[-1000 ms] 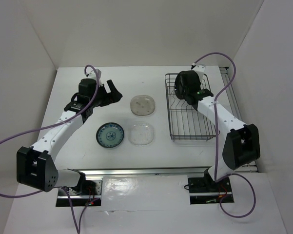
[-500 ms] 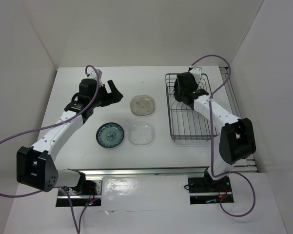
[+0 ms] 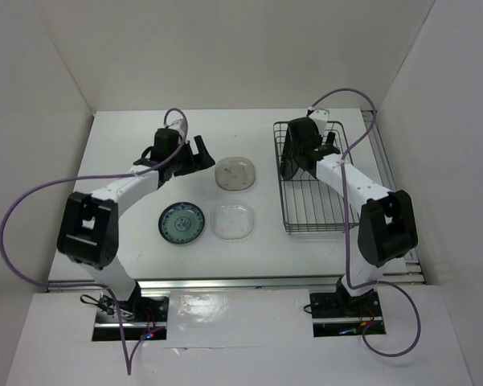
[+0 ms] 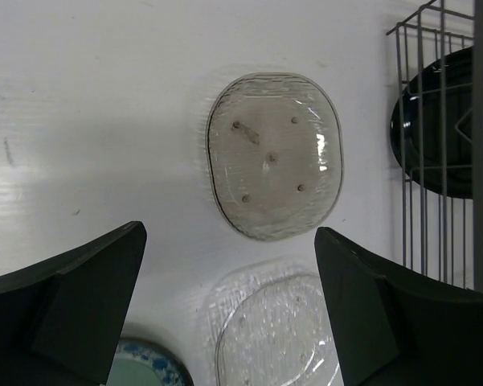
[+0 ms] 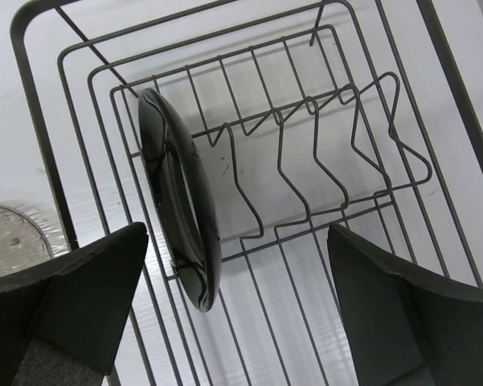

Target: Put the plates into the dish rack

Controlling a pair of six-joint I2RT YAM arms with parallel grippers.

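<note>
Four plates are in view, one of them in the dish rack (image 5: pixel 390 153) and three flat on the white surface (image 4: pixel 88 96). The left end effector (image 4: pixel 229 237) hangs over the surface with its fingers spread wide and nothing between them. Just ahead of it, in line with the gap between the fingers, lies the clear speckled plate (image 4: pixel 273 157). The clear rounded-square plate (image 4: pixel 277 342) lies directly under the gap, close to the speckled one, though I cannot tell whether the two touch. The blue-green patterned plate (image 4: pixel 149 366) shows only as a sliver beside the finger at the left of that wrist view.

The right end effector (image 5: pixel 237 235) hovers above the rack, also wide apart and empty. The glossy black plate (image 5: pixel 181 233) stands on edge inside the rack at one end of the row of upright dividers. It is tilted a little and sits nearer the finger at the left of the right wrist view than the other. The remaining divider slots, ahead of the gap and toward the other finger, hold no plates. The rack stands well off to the side of the left end effector, beyond the speckled plate.
</note>
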